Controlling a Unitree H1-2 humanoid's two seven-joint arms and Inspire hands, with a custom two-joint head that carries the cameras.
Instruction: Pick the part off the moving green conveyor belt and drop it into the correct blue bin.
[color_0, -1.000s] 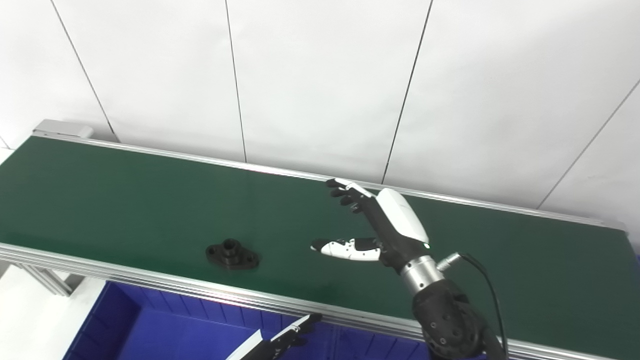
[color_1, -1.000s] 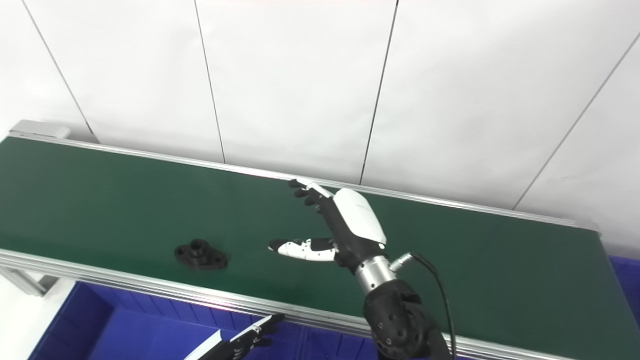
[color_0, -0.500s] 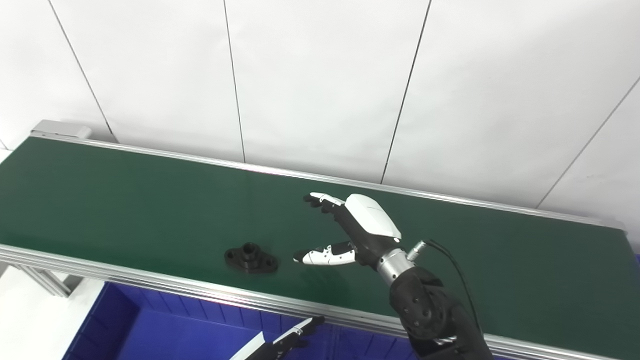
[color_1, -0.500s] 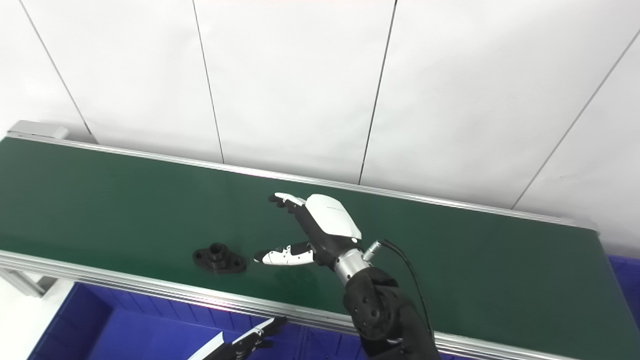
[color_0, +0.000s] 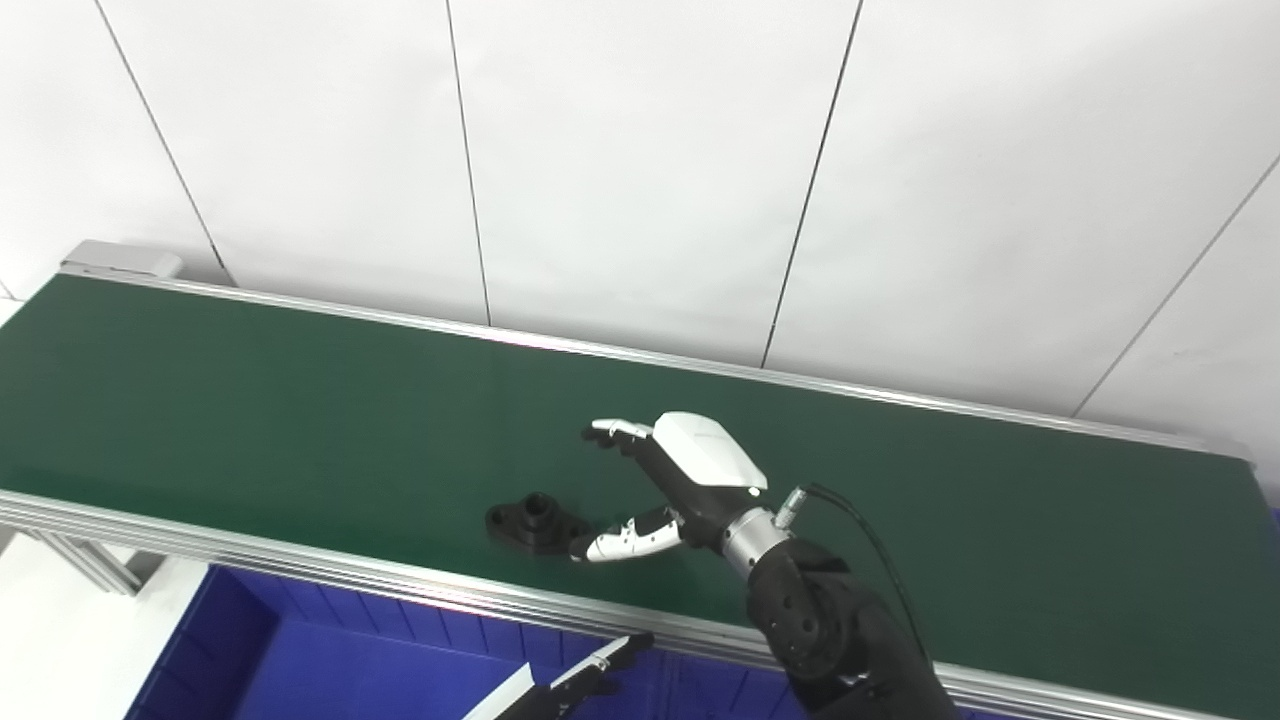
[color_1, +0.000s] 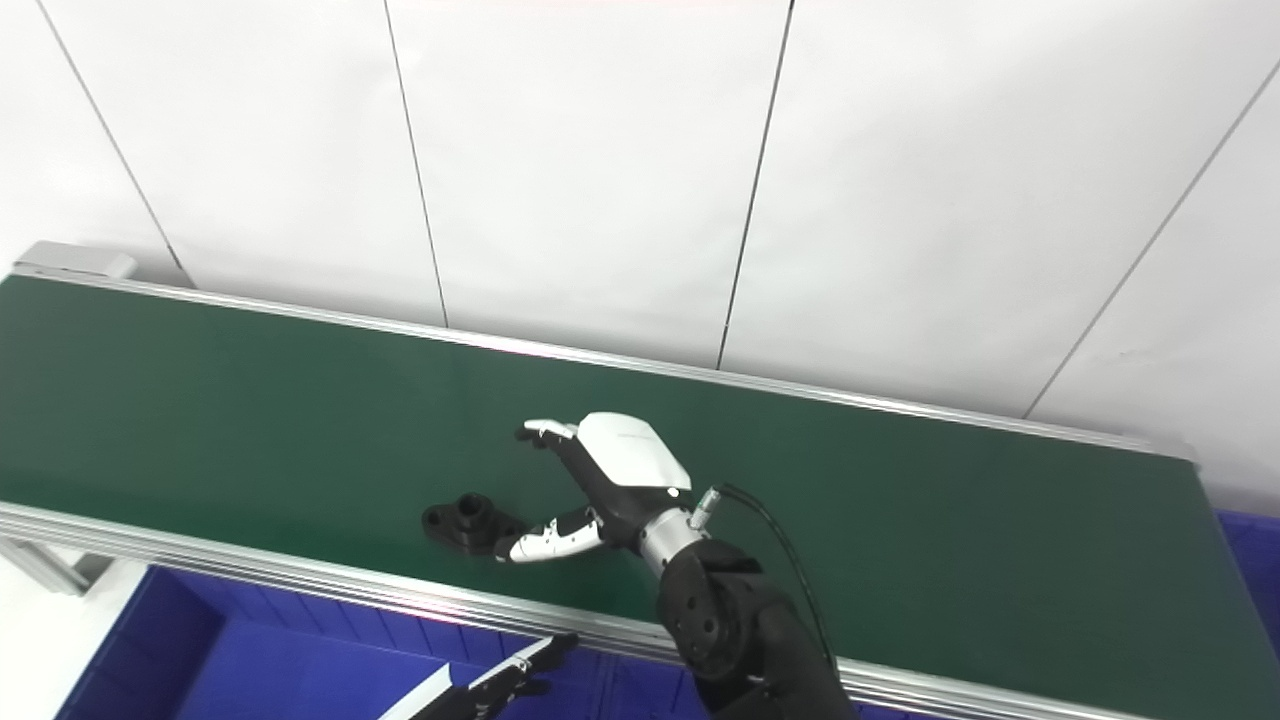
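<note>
Left eye view, one black part (color_0: 535, 521), two hands (color_0: 672, 486) (color_0: 585, 680), one blue bin (color_0: 330, 660)

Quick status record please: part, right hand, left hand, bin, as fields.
part: black flanged part lying on the green belt, near its front rail
right hand: right hand open, low over the belt, thumb tip at the part's right end, not closed on it
left hand: left hand below the belt's front rail, over the bin, holding nothing visible
bin: blue bin, no part visible inside
</note>
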